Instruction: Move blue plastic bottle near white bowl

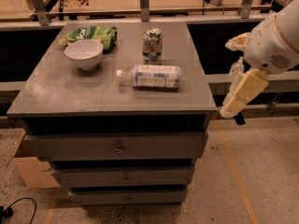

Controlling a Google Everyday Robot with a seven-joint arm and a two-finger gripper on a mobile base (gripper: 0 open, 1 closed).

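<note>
Viewing the scene from the front, you saw the grey drawer cabinet (60, 97) filling most of the frame, with three drawer fronts stacked below its flat top. At 3 o'clock from the cabinet, off its right edge, the white robot arm (273, 41) reached downward. The gripper (233, 104) hung just beside the cabinet's front right corner, well apart from everything on the top. The gripper was spread wide open.

The blue plastic bottle (154, 76) lay on its side near the centre of the top, with its white cap pointing to 9 o'clock. A green snack bag (91, 33) lay toward the 11 o'clock corner of the top. The white bowl (84, 54) stood upright just in front of that bag, at 10 o'clock from the bottle and apart from it. A green-and-white can (152, 43) stood upright at 12 o'clock from the bottle, near it but not touching. A small clear pump bottle (236, 68) stood on the ledge at 3 o'clock, partly hidden by the arm.
</note>
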